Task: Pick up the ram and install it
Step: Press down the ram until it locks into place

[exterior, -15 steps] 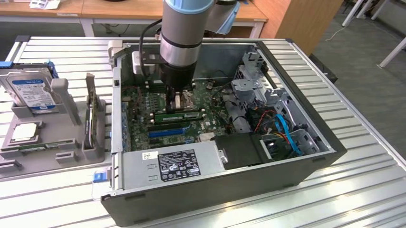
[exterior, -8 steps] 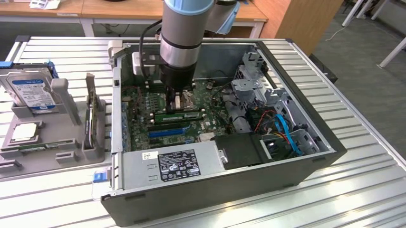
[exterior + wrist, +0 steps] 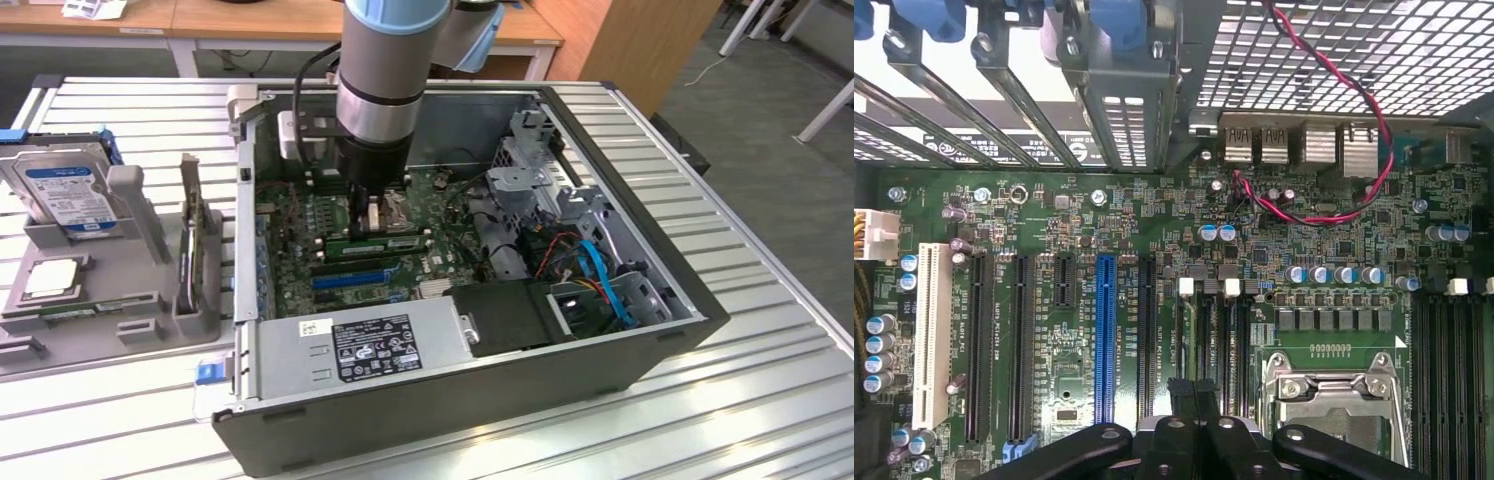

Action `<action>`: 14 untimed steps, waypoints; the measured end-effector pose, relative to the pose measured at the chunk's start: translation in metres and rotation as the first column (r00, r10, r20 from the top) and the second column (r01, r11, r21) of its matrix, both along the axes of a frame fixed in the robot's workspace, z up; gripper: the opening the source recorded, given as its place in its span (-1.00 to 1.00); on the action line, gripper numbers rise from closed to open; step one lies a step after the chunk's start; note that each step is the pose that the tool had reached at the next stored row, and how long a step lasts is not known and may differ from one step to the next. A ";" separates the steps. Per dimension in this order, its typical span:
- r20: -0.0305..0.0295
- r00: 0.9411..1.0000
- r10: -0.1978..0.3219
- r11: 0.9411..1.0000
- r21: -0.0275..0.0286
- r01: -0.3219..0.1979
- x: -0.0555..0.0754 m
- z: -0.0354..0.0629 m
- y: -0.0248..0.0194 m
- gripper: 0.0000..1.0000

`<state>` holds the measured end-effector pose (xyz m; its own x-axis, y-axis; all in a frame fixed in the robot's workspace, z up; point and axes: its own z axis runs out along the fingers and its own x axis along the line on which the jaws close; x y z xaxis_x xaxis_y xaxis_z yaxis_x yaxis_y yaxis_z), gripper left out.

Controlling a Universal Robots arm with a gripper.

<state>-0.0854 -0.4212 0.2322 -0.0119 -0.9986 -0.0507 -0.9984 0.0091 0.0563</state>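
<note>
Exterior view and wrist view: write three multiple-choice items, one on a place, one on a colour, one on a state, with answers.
1. Where is the hard drive?
A) in the grey holder, exterior view's left of the computer case
B) inside the case
C) on the floor
2. One long motherboard slot is:
A) red
B) blue
C) yellow
3. The pincer is:
A) wide open
B) shut
C) gripping the hard drive
1A, it stands in the holder; 2B, blue among black slots; 3B, its tips meet.
</note>
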 end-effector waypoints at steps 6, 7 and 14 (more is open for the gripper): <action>0.000 1.000 0.000 1.000 0.000 0.000 0.000 -0.0007 0.0000 -0.80; 0.000 1.000 0.000 1.000 0.000 0.000 0.000 -0.0010 0.0000 -0.80; 0.000 1.000 0.000 1.000 0.000 0.000 0.000 -0.0019 0.0000 -0.80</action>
<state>-0.0854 -0.4212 0.2303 -0.0119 -0.9986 -0.0508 -0.9984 0.0091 0.0562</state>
